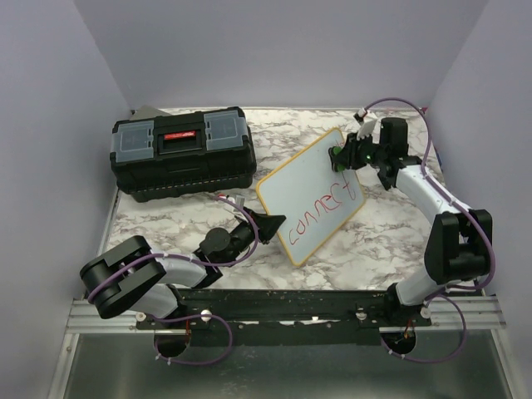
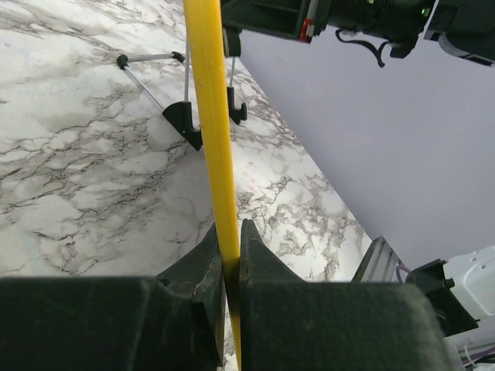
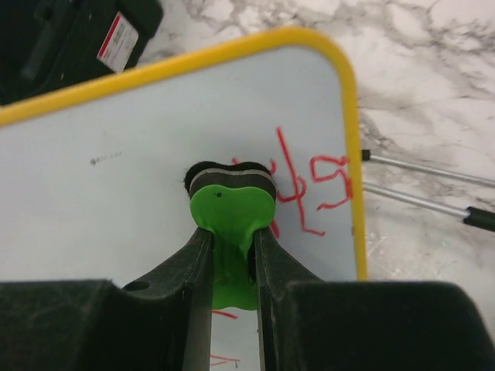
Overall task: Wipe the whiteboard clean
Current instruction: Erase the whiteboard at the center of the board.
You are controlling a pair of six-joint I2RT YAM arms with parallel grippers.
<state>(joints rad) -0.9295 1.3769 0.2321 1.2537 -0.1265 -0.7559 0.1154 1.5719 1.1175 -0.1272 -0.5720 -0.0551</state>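
Note:
The whiteboard [image 1: 312, 194], white with a yellow frame, stands tilted mid-table with red handwriting across its lower half. My left gripper [image 1: 270, 225] is shut on the board's near-left frame edge; in the left wrist view [image 2: 230, 251] the yellow frame [image 2: 209, 116] runs up between the jaws. My right gripper [image 1: 347, 155] is shut on a green eraser [image 3: 232, 212] whose dark felt pad presses on the board face [image 3: 116, 193] beside the red writing [image 3: 313, 182]. The eraser also shows in the top view [image 1: 341, 155] at the board's upper right.
A black toolbox [image 1: 182, 151] with a grey lid stands at the back left. The board's metal stand legs [image 2: 155, 85] with black feet rest on the marble table [image 1: 382, 233]. Purple walls close in on the left, back and right.

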